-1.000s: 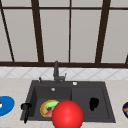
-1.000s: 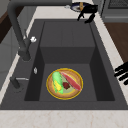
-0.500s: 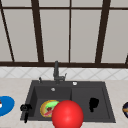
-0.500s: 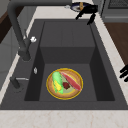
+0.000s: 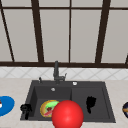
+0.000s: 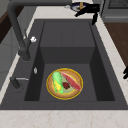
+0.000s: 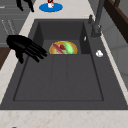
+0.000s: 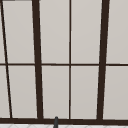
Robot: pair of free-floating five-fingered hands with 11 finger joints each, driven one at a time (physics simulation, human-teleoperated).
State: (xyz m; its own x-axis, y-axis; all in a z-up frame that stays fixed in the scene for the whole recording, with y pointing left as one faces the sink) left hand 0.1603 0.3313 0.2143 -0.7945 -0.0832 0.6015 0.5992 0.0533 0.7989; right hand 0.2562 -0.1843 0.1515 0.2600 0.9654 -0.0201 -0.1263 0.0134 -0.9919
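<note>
Round yellow-rimmed plate of corn and red food, flat on left basin floor of dark sink: likely rigid, breakable, best gripped by rim; right robot hand open over front edge; left robot hand curled, empty.

A hand is hovering over the sink's front rim, fingers extending down and across over the drainboard, the plate of food lying in the far basin. A blue plate is sitting on the table beyond.

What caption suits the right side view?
Open robot hand hovering at a dark sink holding a plate of food.
</note>
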